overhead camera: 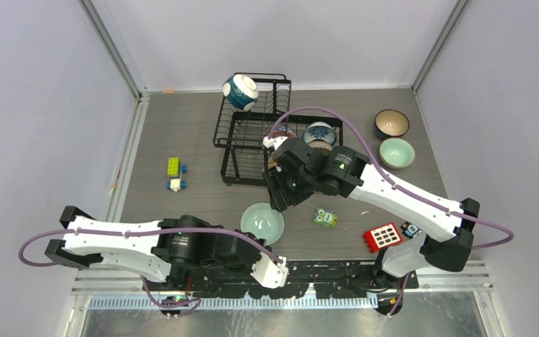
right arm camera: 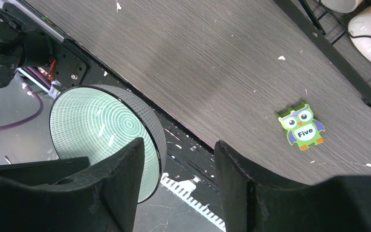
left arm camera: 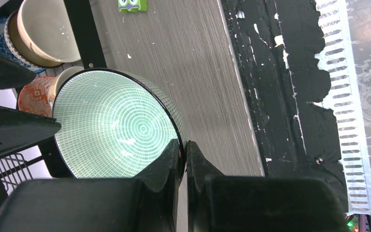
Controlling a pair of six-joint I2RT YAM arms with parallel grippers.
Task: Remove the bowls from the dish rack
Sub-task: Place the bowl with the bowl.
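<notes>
Near the table's front edge, between the two arms, the mint green bowl (overhead camera: 262,222) is pinched at its near rim by the left gripper (left arm camera: 184,145), whose fingers press together, one inside the rim and one outside. Just beside it hovers the right gripper (right arm camera: 178,145), fingers spread with the bowl's rim between them. To the bowl's right lies an owl tile (right arm camera: 302,126). Behind stands the dish rack (overhead camera: 253,133), holding a cream bowl (left arm camera: 43,34) and a reddish patterned bowl (left arm camera: 35,94).
</notes>
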